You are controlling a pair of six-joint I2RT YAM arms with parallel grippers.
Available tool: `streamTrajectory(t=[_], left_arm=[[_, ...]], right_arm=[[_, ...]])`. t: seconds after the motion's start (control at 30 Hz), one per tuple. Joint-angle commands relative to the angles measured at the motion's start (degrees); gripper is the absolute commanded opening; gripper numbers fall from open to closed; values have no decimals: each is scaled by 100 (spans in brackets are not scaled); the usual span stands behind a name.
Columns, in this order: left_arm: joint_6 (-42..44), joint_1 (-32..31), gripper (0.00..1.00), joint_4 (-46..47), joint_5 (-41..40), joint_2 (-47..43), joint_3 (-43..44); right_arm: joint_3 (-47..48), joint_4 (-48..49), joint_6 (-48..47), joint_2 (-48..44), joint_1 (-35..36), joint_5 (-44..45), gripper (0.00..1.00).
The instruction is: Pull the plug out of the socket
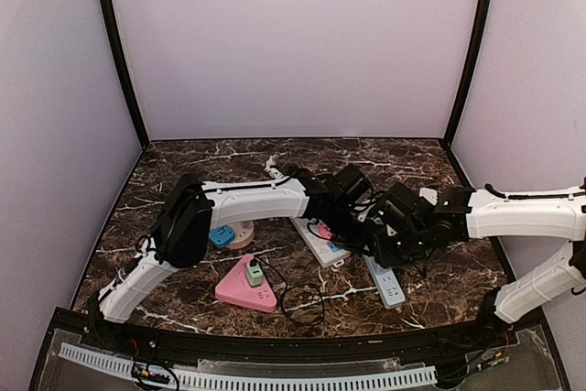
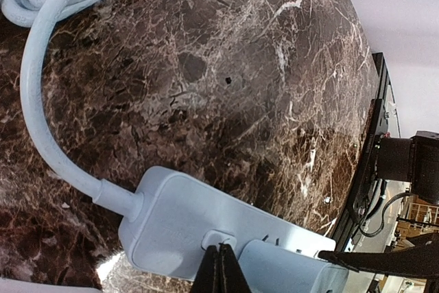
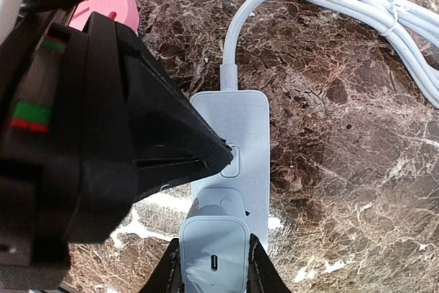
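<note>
Two grippers share this step. The right gripper [image 3: 214,269] is clamped on the white plug [image 3: 214,235], gripping it by both flanks. The plug sits seated in the pale power strip [image 3: 241,111], which lies flat on the bench [image 3: 343,169]. The left gripper [image 2: 221,271], closed tight, bears its tip on the strip's top at the button [image 2: 218,239], just beside the plug. To do it well, I judge the left should press firmly down as an anchor while the right draws straight away from the strip's face, without twisting. Any slant risks levering the strip up or slipping the grip off the smooth casing. The cord [image 2: 34,101] looks slack and likely gives no restraint.
</note>
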Motion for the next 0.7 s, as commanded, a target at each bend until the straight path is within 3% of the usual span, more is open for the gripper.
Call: streamTrajectory(t=[0.0,0.17,0.4,0.67], left_arm=[[167,-61,1,-1086,-581,639,-259],[203,-93,0,-1141,-623,659,-237],[223,-97,0,-1213,-647,698,-239],[264,-128,0,-1300,-691,735,-241]], right_arm=[[99,501,-95,-243,-250,-113,0],[137,504,-182,-365,-191,-126,0],[391,171,47,-145,425,617,0],[391,-64,-136,-196,556,1006,0]])
